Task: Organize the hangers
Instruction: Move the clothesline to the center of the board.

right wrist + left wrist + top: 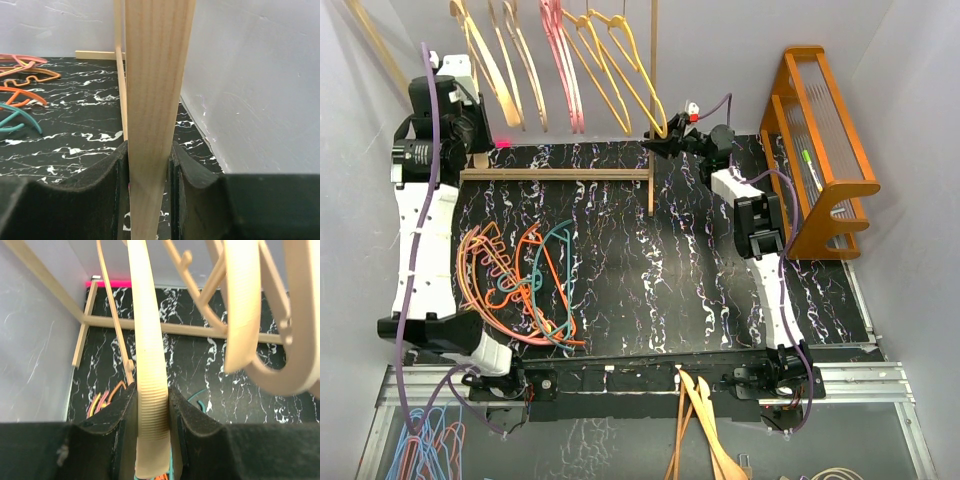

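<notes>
Left wrist view first: clamped tight with the left gripper (151, 397) on the ribbed arm of a tan hanger (149, 340), up among the hung hangers (565, 60). Over on the other side, squeezed shut with the right gripper (149, 150) around the wooden post (156, 70), probably to steady it. Down on the table (720, 280), a tangled pile of hangers (520, 285) in orange, pink and teal. Likely light, thin, stiff with a little spring, and quick to snag hook through bar. Best gripped on that ribbed stretch or close under the hook. Cut off at the top edge: the hooks' perch. Impossible to count the pile.
</notes>
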`<state>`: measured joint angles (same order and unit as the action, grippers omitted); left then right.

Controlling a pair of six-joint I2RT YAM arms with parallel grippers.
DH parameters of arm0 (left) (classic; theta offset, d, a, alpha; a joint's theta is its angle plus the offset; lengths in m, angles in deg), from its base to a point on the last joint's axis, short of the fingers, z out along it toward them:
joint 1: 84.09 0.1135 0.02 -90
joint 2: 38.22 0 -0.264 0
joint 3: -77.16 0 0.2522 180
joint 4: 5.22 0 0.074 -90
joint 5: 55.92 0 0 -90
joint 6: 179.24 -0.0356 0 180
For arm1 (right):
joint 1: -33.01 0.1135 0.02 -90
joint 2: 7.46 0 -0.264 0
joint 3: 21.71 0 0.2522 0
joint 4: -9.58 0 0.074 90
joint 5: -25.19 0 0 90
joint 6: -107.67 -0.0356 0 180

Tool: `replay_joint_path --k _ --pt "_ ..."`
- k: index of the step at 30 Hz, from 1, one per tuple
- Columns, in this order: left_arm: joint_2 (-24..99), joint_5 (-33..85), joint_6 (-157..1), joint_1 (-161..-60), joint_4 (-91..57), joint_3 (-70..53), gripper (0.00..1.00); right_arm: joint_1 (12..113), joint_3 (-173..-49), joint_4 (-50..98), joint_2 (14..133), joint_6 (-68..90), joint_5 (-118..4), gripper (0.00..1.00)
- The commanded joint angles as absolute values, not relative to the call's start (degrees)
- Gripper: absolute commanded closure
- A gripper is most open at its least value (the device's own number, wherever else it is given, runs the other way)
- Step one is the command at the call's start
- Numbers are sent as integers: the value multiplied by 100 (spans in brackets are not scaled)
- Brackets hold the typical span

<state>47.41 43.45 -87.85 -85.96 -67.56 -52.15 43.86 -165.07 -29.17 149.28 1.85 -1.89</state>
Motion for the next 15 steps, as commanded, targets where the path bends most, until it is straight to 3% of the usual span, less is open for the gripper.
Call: replay_joint_path --k 1,15 --pt "4958 3697 -9041 -8367 -6817 -5908 100 4202 -16013 -3250 14587 105 957 92" --pt "5176 2797 -8978 -7373 -6651 -6474 100 4010 -15407 -3611 14067 -425 2901 92"
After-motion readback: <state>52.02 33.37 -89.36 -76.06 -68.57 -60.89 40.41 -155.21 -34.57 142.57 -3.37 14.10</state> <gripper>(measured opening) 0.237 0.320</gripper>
